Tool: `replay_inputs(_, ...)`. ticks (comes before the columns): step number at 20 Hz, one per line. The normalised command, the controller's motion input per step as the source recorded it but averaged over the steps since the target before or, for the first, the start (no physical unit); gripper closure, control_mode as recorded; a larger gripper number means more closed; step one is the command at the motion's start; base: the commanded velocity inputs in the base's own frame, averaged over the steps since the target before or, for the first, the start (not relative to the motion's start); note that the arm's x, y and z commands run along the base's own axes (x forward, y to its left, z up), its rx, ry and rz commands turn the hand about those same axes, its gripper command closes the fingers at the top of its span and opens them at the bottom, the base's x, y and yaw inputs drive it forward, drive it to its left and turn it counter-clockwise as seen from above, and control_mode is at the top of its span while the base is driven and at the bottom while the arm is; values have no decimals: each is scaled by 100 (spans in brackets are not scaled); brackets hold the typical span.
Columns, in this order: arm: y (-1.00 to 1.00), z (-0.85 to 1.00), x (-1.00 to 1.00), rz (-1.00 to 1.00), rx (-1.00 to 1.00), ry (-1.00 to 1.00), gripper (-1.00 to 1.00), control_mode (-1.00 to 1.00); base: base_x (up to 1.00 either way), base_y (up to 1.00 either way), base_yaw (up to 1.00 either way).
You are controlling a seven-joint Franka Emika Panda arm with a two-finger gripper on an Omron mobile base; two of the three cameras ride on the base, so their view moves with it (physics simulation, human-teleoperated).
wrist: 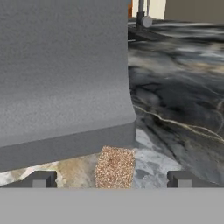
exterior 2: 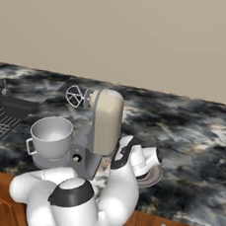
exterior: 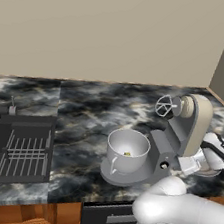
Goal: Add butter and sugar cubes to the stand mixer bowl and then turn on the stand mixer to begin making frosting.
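I see the dark grey mixer base [wrist: 65, 100] crowding the speckled tan sugar cube [wrist: 115, 167]; my gripper [wrist: 111, 179] fingers are apart, straddling it.

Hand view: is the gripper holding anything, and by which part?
Nothing is held. The gripper is open, its fingertips either side of the sugar cube, not touching it.

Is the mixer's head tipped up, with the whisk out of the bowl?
Yes. In the left base view the stand mixer has its beige head tilted back, and the whisk hangs in the air, above and behind the stand mixer bowl.
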Motion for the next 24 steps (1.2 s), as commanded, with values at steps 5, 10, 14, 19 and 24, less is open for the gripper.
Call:
replay_inputs(5, 35, -7, 0, 0, 0, 1, -100, -100, 0, 0, 0)
replay_inputs(10, 37, -17, 0, 0, 0, 3, -100, -100, 0, 0, 0)
replay_inputs(14, 38, -25, 0, 0, -4, 5, -100, -100, 0, 0, 0)
replay_inputs(19, 36, -21, 0, 0, -4, 4, -100, -100, 0, 0, 0)
replay_inputs(24, 43, -17, 0, 0, -1, 5, -100, -100, 0, 0, 0)
